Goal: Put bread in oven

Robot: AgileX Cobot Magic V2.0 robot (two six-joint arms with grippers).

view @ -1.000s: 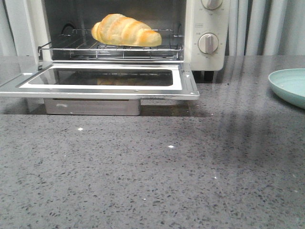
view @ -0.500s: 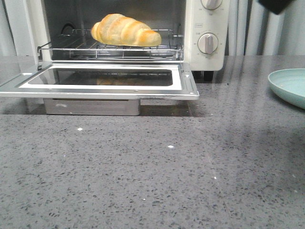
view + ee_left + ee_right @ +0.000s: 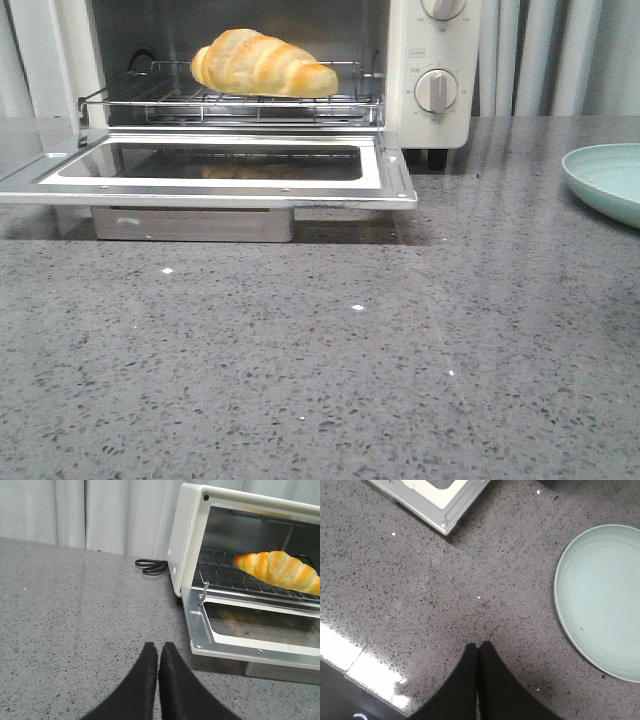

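Note:
The golden-brown bread (image 3: 262, 64) lies on the wire rack inside the cream-white oven (image 3: 435, 110), whose glass door (image 3: 215, 170) hangs open and flat. The left wrist view shows the bread (image 3: 280, 570) on the rack and the oven (image 3: 182, 545) from its left side. My left gripper (image 3: 158, 647) is shut and empty above the counter, left of the open door. Over bare counter between the door corner (image 3: 445, 526) and a plate, my right gripper (image 3: 478, 646) is shut and empty too. Neither gripper appears in the front view.
A pale green plate (image 3: 610, 180) sits on the grey speckled counter at the right, also in the right wrist view as the plate (image 3: 600, 600). A black power cord (image 3: 150, 566) lies coiled behind the oven's left side. Curtains hang behind.
A dark piece of the right arm that showed at the top right of the front view half a second ago has left the frame. The bread and oven have not moved.

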